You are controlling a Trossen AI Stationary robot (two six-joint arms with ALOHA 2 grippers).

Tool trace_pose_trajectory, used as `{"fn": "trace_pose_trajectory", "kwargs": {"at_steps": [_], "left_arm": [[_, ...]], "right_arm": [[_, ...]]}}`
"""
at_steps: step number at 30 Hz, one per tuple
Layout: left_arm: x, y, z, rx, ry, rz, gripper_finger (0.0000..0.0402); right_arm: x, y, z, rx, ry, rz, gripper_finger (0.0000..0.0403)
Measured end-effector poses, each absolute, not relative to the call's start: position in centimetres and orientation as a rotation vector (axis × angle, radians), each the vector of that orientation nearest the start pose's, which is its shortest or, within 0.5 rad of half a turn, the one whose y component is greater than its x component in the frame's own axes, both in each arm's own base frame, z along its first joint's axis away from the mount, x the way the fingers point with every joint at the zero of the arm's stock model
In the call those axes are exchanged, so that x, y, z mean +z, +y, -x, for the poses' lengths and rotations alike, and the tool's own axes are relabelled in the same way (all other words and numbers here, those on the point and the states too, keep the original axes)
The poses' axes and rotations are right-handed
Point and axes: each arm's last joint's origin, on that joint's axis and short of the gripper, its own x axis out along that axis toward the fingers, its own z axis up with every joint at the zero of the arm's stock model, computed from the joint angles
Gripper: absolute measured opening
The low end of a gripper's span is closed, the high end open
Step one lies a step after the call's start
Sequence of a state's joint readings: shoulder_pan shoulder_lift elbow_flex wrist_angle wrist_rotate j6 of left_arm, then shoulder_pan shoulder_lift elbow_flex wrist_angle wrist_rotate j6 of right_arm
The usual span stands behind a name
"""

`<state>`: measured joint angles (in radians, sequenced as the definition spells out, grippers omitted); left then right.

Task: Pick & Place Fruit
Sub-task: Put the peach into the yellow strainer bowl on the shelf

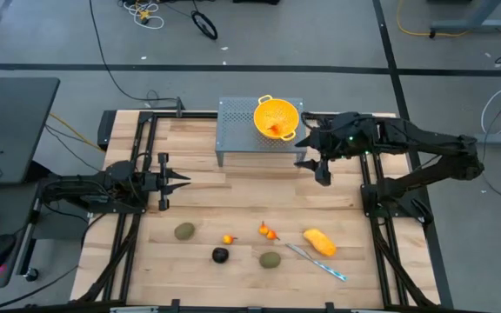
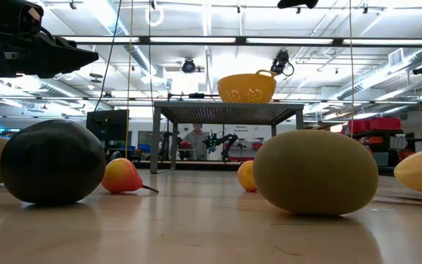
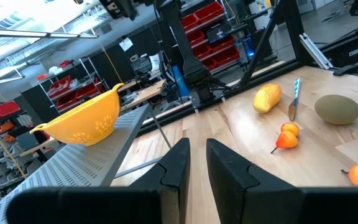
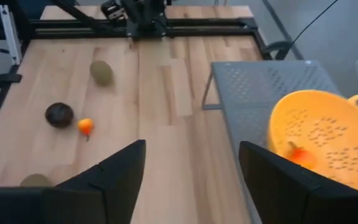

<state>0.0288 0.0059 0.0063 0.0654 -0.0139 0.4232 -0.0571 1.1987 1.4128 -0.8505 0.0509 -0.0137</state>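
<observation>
The fruit lies along the table's near part: two olive-green ovals [image 1: 184, 231] [image 1: 270, 259], a dark ball [image 1: 220, 255], small orange-red pieces [image 1: 268, 231] [image 1: 229, 239] and a yellow-orange oblong [image 1: 319, 242]. A yellow colander [image 1: 277, 117] stands on a grey perforated stand [image 1: 237, 135] at the far middle, with an orange piece [image 4: 297, 154] inside it. My right gripper [image 1: 316, 167] hangs open in the air just right of the stand, holding nothing [image 4: 191, 152]. My left gripper [image 1: 181, 181] waits level at the left edge, slightly open, with nothing between its fingers [image 3: 196, 149].
A slim silver-and-blue knife [image 1: 316, 261] lies beside the oblong fruit. Black frame rails [image 1: 137, 217] run along the table's left and right sides. Bare wood lies between the stand and the row of fruit. A person [image 2: 196, 139] stands far off in the room.
</observation>
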Motion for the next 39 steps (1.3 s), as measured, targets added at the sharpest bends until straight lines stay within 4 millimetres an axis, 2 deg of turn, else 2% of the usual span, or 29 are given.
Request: {"fn": "trace_pose_trajectory", "kwargs": {"at_steps": [8, 21, 39], "left_arm": [[17.1, 0.3, -9.7, 0.056, -0.055, -0.423, 0.0064], [17.1, 0.3, -9.7, 0.056, -0.055, -0.424, 0.0064], [17.1, 0.3, -9.7, 0.056, -0.055, -0.424, 0.0064]], "right_arm": [[38.4, 0.3, -25.3, 0.01, 0.72, -0.004, 0.0304], [33.8, 5.2, -29.5, 0.166, 0.896, 0.084, 0.0305], [24.6, 10.6, -35.0, 0.154, 1.117, 0.004, 0.0305]]}}
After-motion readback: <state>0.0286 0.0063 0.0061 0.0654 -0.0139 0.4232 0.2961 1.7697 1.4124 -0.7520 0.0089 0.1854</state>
